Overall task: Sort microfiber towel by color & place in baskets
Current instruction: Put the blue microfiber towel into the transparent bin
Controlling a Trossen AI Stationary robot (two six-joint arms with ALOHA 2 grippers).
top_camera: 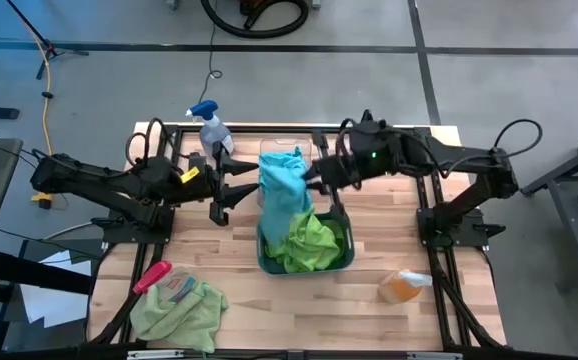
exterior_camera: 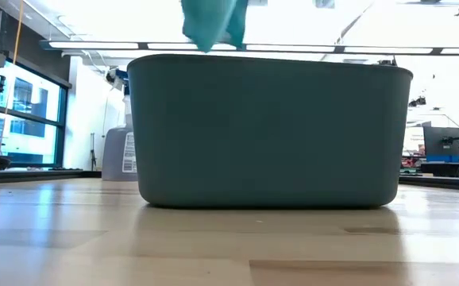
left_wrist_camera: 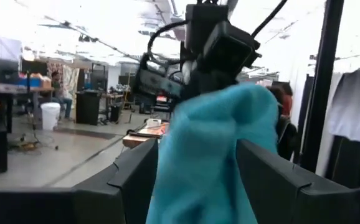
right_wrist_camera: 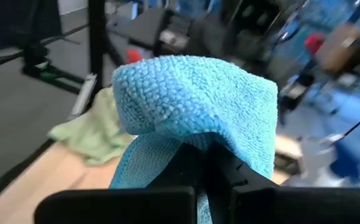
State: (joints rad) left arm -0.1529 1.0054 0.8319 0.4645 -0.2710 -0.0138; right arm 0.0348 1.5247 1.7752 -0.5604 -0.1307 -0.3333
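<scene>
A turquoise microfiber towel [top_camera: 284, 190] hangs over the dark teal basket [top_camera: 341, 262]; in the low view its lower end [exterior_camera: 211, 36] is just above the basket's rim [exterior_camera: 269, 63]. Lime green towels [top_camera: 314, 243] lie bunched inside that basket. The clear basket [top_camera: 287, 148] stands just beyond it. My right gripper [top_camera: 314, 178] is shut on the hanging towel. My left gripper [top_camera: 241, 185] is open, level, just left of the towel; in its wrist view the towel [left_wrist_camera: 211, 155] shows between its fingers. Another green towel [top_camera: 181, 310] lies crumpled at the near left corner. My right gripper [right_wrist_camera: 205, 155] pinches the turquoise towel at its upper end [right_wrist_camera: 192, 124], coming level from the table's right. A fold of cloth bulges over the fingertips. The towel is lifted clear and hangs slack below the fingers. Whether my left gripper touches the towel I cannot tell.
A spray bottle with a blue trigger [top_camera: 209, 125] stands at the far left. A clear bottle with a pink top [top_camera: 154, 275] lies on the near-left green towel. A small orange bottle [top_camera: 404, 287] lies near the right edge. Bare wood shows in front of the teal basket.
</scene>
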